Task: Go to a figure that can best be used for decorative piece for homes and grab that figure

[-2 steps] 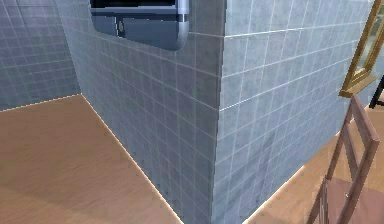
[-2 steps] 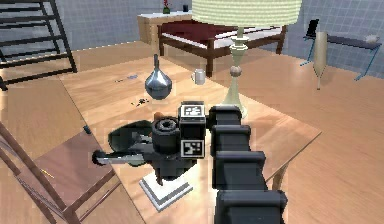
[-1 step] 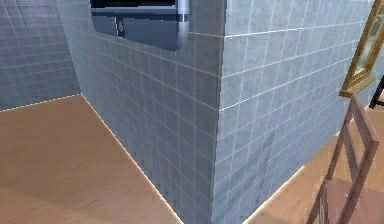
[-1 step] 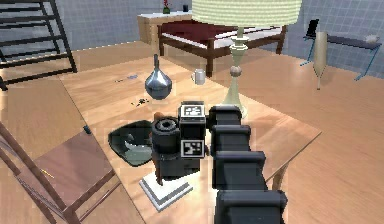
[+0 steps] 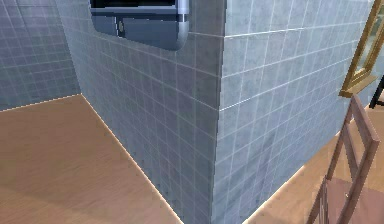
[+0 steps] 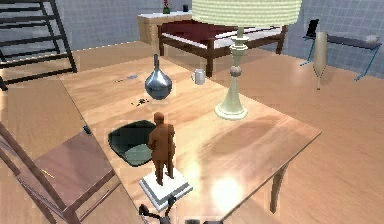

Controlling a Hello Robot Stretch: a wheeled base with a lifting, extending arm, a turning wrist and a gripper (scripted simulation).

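A brown figure of a standing person (image 6: 163, 148) stands upright on a white square base (image 6: 166, 188) near the front edge of a wooden table (image 6: 250, 140) in the arm side view. Just below that base, at the picture's bottom edge, the dark tip of my gripper (image 6: 157, 213) shows. The figure stands on the table right behind it, so I cannot tell whether the gripper holds anything.
The table also holds a dark green bowl (image 6: 128, 142), a grey-blue vase (image 6: 158, 82), a mug (image 6: 199, 76) and a tall cream lamp (image 6: 235, 70). A wooden chair (image 6: 50, 175) stands at its left and a bed (image 6: 215, 35) beyond. Ahead is a tiled wall corner (image 5: 215, 130) and a wooden chair (image 5: 350, 170).
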